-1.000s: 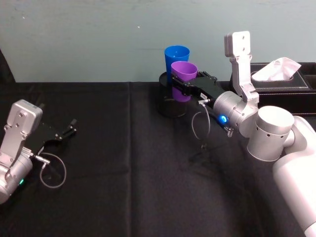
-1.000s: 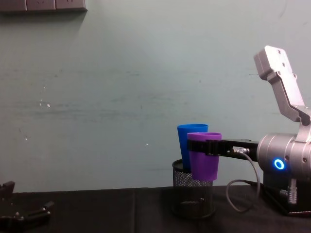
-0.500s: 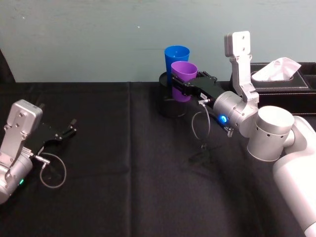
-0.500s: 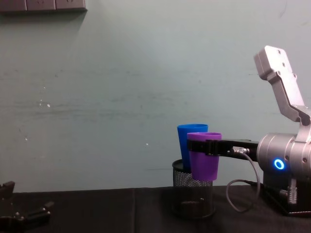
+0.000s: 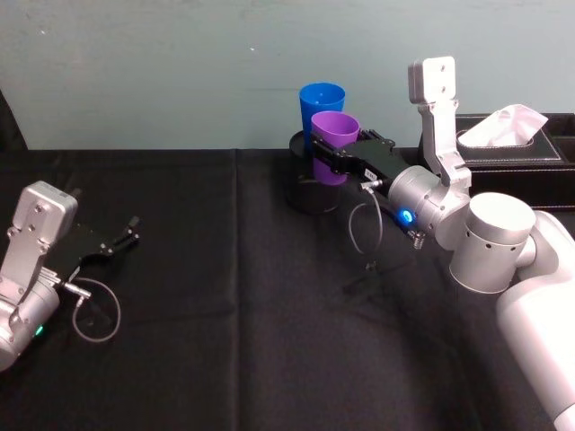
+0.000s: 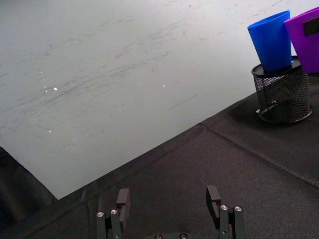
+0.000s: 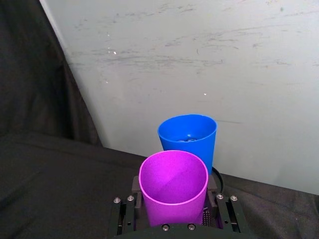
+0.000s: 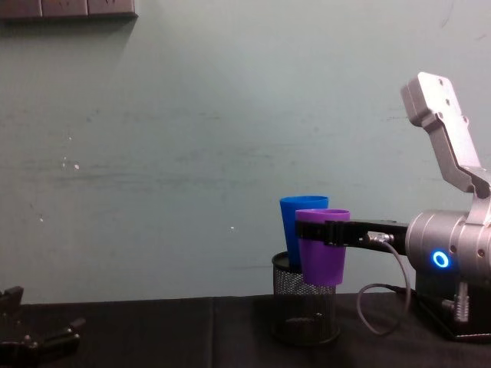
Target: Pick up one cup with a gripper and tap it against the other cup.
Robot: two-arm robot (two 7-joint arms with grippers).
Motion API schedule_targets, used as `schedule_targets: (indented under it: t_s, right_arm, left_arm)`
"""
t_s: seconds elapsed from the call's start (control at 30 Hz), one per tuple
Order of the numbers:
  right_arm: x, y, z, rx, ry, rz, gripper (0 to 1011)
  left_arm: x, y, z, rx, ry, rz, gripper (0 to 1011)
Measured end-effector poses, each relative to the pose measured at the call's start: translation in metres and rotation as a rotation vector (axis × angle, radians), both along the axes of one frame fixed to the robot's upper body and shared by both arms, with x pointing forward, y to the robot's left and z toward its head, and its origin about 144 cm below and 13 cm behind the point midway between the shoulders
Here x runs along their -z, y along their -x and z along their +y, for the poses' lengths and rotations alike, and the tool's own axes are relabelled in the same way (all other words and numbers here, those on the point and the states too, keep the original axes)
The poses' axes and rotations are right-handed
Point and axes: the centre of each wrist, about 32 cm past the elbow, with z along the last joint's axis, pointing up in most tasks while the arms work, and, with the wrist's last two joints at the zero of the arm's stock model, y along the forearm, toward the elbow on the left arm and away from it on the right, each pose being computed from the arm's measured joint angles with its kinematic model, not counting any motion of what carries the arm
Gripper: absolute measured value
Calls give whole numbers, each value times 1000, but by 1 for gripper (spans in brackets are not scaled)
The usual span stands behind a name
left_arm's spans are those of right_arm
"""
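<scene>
Pinching the purple plastic tumbler (image 5: 334,133) aloft by the table's (image 5: 225,296) far edge, the black right gripper (image 5: 328,153) should nudge it gently against the blue plastic tumbler (image 5: 322,97) just behind; the left gripper (image 5: 121,241) idles, spread, near the left edge.

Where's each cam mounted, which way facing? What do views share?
Head: high, looking down on the table; left gripper open at left, right gripper shut on the purple cup.
Chest: low, facing the wall; right arm comes from the right.
Left wrist: faces the blue cup on the mesh holder; own fingers show.
Right wrist: looks past the purple cup to the blue cup; own gripper shows.
Shared: both cups.
</scene>
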Motion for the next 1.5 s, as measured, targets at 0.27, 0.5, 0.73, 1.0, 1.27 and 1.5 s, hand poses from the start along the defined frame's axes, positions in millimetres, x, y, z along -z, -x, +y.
schedule_targets:
  t_s: [0.27, 0.5, 0.73, 1.0, 1.27, 1.5]
  right_arm:
    - [0, 0, 0, 0, 0, 0, 726]
    - [0, 0, 0, 0, 0, 0, 726]
    - [0, 0, 0, 0, 0, 0, 726]
    - [0, 0, 0, 0, 0, 0, 726]
    - [0, 0, 0, 0, 0, 0, 726]
    - [0, 0, 0, 0, 0, 0, 726]
  left_arm:
    - [0, 0, 0, 0, 0, 0, 1000]
    - [0, 0, 0, 0, 0, 0, 1000]
    - [0, 0, 0, 0, 0, 0, 1000]
    - [0, 0, 0, 0, 0, 0, 1000]
    - [0, 0, 0, 0, 0, 0, 1000]
    - [0, 0, 0, 0, 0, 0, 1000]
